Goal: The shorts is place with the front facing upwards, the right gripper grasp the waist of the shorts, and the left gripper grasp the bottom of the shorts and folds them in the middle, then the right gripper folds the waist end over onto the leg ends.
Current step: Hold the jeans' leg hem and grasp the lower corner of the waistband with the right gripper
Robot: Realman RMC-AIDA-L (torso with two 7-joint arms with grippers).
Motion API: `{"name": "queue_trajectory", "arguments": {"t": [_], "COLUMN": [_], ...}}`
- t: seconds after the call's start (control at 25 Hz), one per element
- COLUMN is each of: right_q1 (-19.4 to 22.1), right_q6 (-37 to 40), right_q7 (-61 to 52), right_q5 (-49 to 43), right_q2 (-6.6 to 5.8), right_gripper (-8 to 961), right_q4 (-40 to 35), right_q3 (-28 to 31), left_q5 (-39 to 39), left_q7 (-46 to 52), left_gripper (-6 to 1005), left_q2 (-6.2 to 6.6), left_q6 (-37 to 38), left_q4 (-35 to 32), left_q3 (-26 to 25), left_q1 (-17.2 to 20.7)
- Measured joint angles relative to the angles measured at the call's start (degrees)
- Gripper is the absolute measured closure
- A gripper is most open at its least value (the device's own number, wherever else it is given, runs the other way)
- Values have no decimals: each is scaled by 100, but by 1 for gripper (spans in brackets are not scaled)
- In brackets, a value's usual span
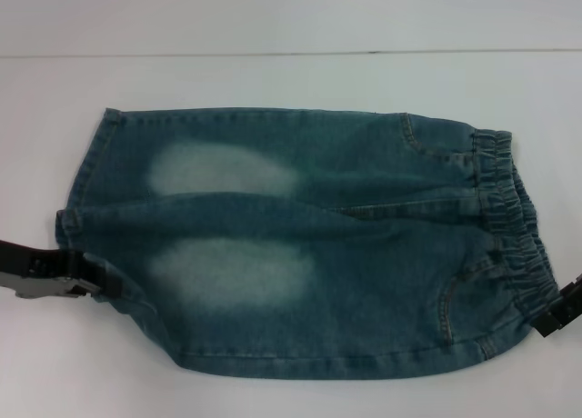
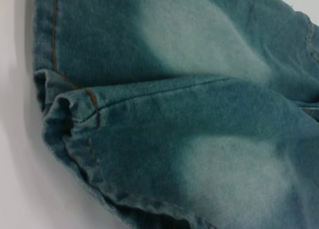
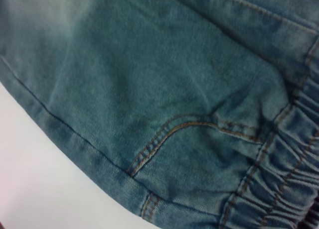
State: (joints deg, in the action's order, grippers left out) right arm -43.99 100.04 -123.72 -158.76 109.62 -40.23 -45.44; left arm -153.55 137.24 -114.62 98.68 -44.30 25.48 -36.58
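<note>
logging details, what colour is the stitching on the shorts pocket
Orange-brown, on the blue denim shorts; the pocket stitching shows best in the right wrist view.

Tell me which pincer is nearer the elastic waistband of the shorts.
Right. The right pincer sits at the waistband edge of the shorts; the left pincer is at the opposite end, by the leg hems.

Shorts point(image 1: 309, 245) lie flat on tabletop point(image 1: 273, 27), spread across its middle. Waist point(image 1: 514, 227) toward right edge, leg ends point(image 1: 95, 200) toward left edge. Left gripper point(image 1: 102, 287) at near leg end. Right gripper point(image 1: 556, 316) at near waist corner.
</note>
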Motion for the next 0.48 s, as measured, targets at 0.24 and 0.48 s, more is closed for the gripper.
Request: {"name": "queue_trajectory", "arguments": {"t": [0.24, 0.48], "right_q1": [-68, -76], "right_q6": [-92, -104], "right_q7": [-11, 30], "right_q5": [13, 41], "right_q2": [27, 38], "right_gripper": [78, 83], "right_q4": [80, 81], "right_q3": [-92, -65], "left_q5": [18, 28], "left_q7": [-3, -5], "left_gripper": [903, 904], "left_q2": [4, -3], "left_q6": [4, 1], "left_q4": [0, 0], "left_q3": [3, 0], "left_q1": [5, 19]}}
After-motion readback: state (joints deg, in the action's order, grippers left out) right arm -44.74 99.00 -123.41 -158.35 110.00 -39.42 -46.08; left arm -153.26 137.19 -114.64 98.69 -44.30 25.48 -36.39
